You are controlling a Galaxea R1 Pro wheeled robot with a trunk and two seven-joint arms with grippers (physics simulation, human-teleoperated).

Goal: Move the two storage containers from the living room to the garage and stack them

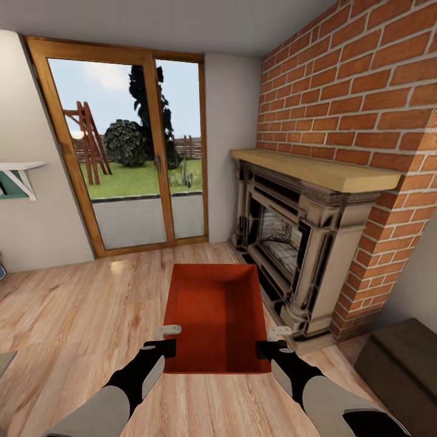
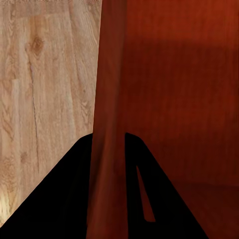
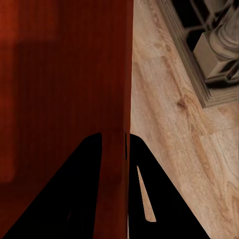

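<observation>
Both grippers clamp one orange-red bin by its side walls, in the living room.

Left gripper [image 1: 162,346] pinches the bin's [image 1: 218,315] left wall, its black fingers [image 2: 74,199] closed on either side of the thin wall; right gripper [image 1: 272,347] does the same on the right wall, fingers [image 3: 149,199] straddling it. One bin is visible, open-topped and empty, held low in front of the robot over light wood-plank flooring [image 1: 91,315], just beside the brick fireplace [image 1: 303,243], with glass doors [image 1: 127,152] ahead. By my reading the task is early: this bin is grasped but not yet in the garage, and carrying, placing and stacking both bins remain.
</observation>
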